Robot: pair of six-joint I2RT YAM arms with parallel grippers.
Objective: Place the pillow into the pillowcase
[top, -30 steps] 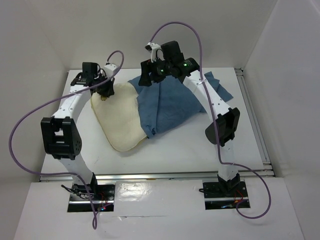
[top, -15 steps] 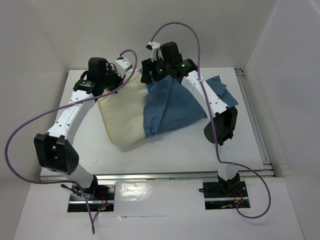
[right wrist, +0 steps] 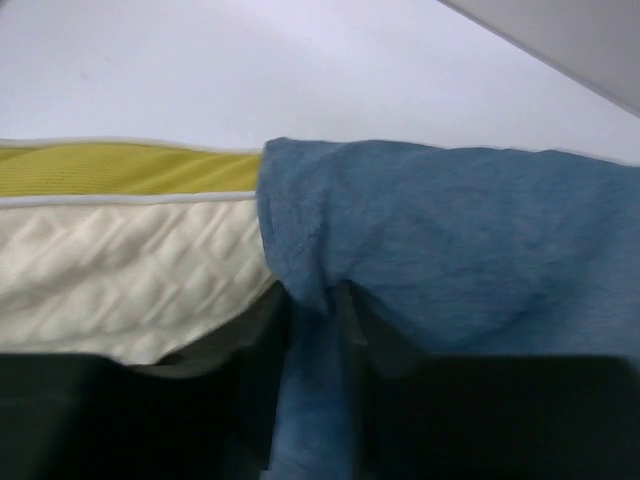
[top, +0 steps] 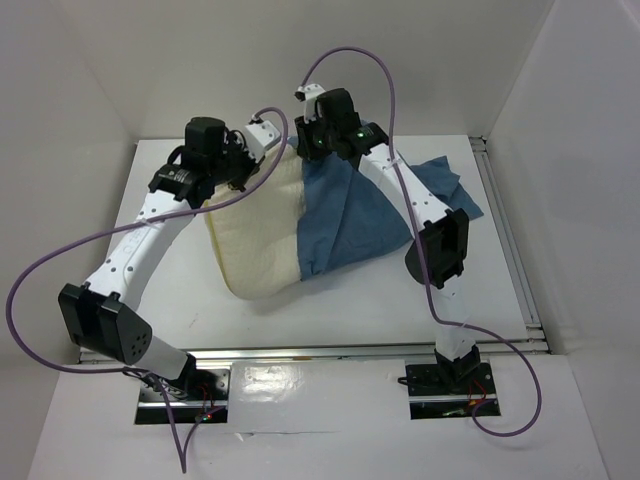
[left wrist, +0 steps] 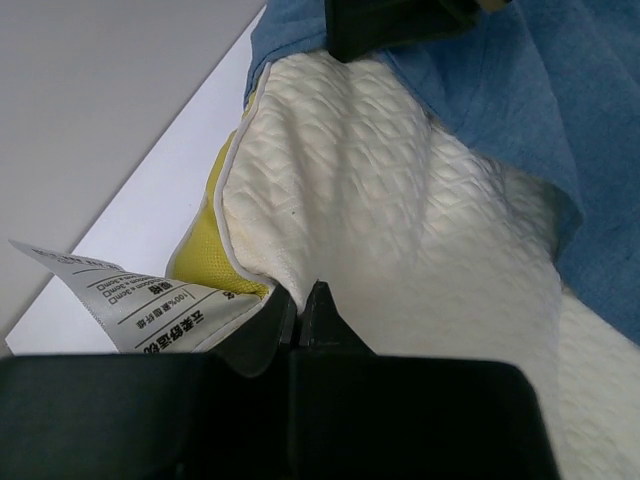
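The cream-white quilted pillow (top: pixel 255 235) with its yellow side band sits left of centre on the white tabletop (top: pixel 350 300). Its near end rests on the surface and its far edge is lifted toward the back wall. Its right side disappears under the limp, wrinkled dusty-blue pillowcase (top: pixel 360 215), and the cloth's edge crosses the pillow from the far edge to the near one. How far the pillow reaches inside cannot be told from above.

The left gripper (top: pixel 245 160) is at the pillow's far left corner. In the wrist view its fingers (left wrist: pixel 318 318) are clenched tight on the piped edge, right where the yellow band meets the quilted face. A white printed care label (left wrist: pixel 120 295) sticks out just beside them.

The right gripper (top: pixel 305 140) hangs over the far edge where the blue cloth meets the pillow, close beside the left one. Its own camera shows a fold of the pillowcase (right wrist: pixel 430 240) pinched between its fingers (right wrist: pixel 262 335), with a strip of cloth trailing down through them. The quilted face and yellow band lie just to the left of that fold.

From that raised point the pillowcase slopes down like a tent — its loose far-right corner spreads flat on the table.
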